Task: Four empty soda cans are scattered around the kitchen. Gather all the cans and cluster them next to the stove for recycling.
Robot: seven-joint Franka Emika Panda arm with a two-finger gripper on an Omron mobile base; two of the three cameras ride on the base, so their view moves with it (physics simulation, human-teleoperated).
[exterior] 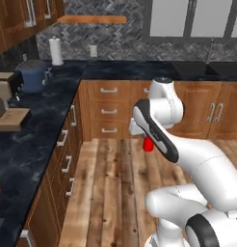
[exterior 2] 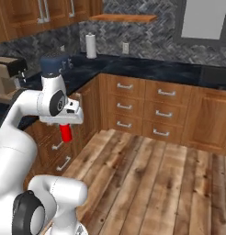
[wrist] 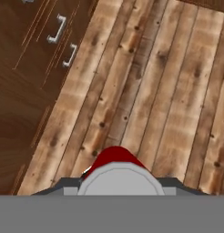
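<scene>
Wood plank floor [exterior 2: 151,179] lies beneath a red soda can [exterior 2: 65,132], which hangs upright in the air, clamped in the gripper [exterior 2: 65,126]. It sits near the drawer fronts [exterior 2: 59,153] under the black countertop [exterior: 29,144].
</scene>
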